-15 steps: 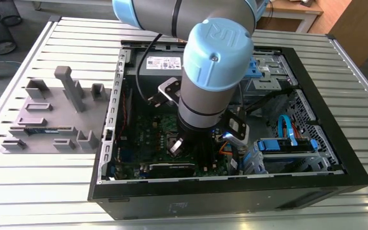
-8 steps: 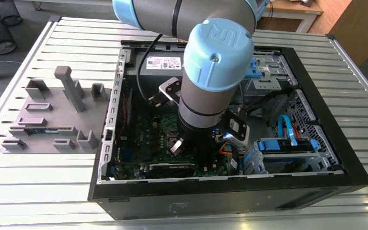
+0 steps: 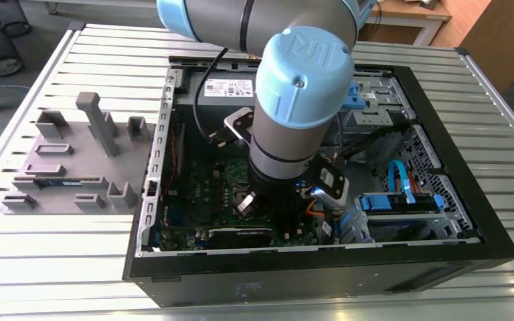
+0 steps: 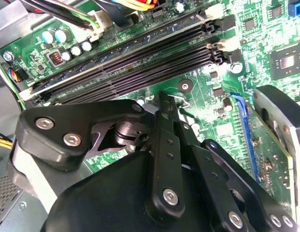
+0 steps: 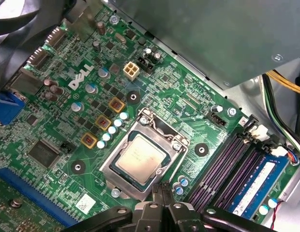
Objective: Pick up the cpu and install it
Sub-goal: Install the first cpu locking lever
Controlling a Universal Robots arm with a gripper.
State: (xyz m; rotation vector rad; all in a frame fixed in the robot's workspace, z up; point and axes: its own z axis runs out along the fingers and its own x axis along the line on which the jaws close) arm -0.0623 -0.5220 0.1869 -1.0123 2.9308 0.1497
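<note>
We see the arm reaching down into the open computer case (image 3: 417,100) on the slatted desk (image 3: 78,267). In the first wrist view the cpu (image 5: 140,155) lies flat inside the metal-framed socket (image 5: 111,175) on the green motherboard (image 5: 67,121). The tool (image 5: 162,191) hangs just beside the socket's edge, clenched and grasping nothing.

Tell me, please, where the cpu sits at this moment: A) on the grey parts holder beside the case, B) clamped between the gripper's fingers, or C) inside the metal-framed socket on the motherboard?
C: in the first wrist view the cpu lies flat within the metal-framed socket on the motherboard.
</note>
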